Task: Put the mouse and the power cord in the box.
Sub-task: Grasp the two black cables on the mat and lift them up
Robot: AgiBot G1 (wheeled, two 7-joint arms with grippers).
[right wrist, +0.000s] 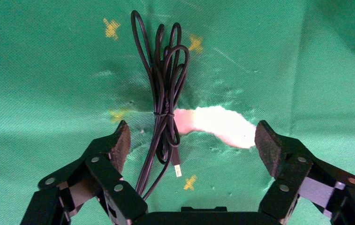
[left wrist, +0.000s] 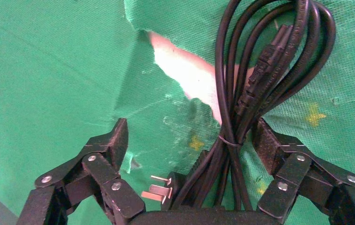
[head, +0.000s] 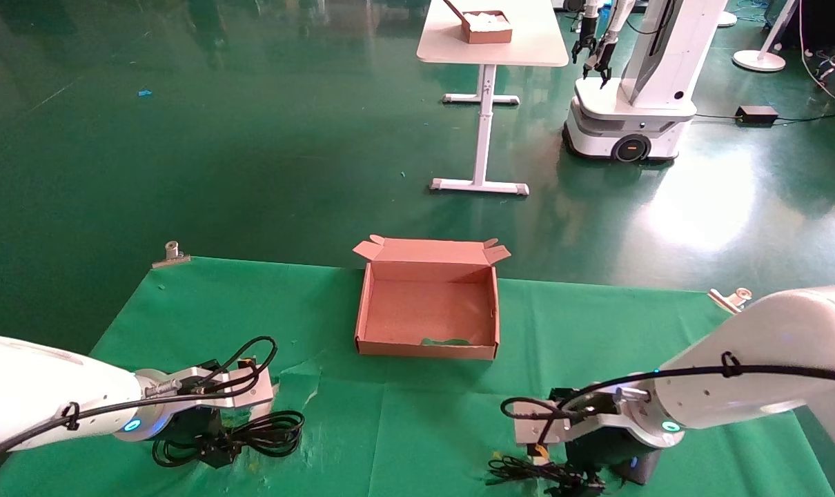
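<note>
Both hands are spread wide: the left hand (left wrist: 192, 140) over the power cord (left wrist: 241, 117), the right hand (right wrist: 192, 140) over the mouse (head: 635, 471) wire. Each bundle is best pinched at its tie.

This was a robotics lab or test hall. A glossy green floor (head: 217, 124) filled the upper half of the head view and reflected the ceiling lights. At the upper right stood another white wheeled robot (head: 631, 103), its dark grippers hanging down, with a black power brick (head: 757, 114) and loose cables on the floor beside it. At top centre a white height-adjustable table (head: 490, 41) carried a small brown box holding white paper (head: 488, 26). Across the lower half, a green cloth (head: 597, 331) was fastened over the workbench with metal clips (head: 171, 254) at its far corners.
</note>
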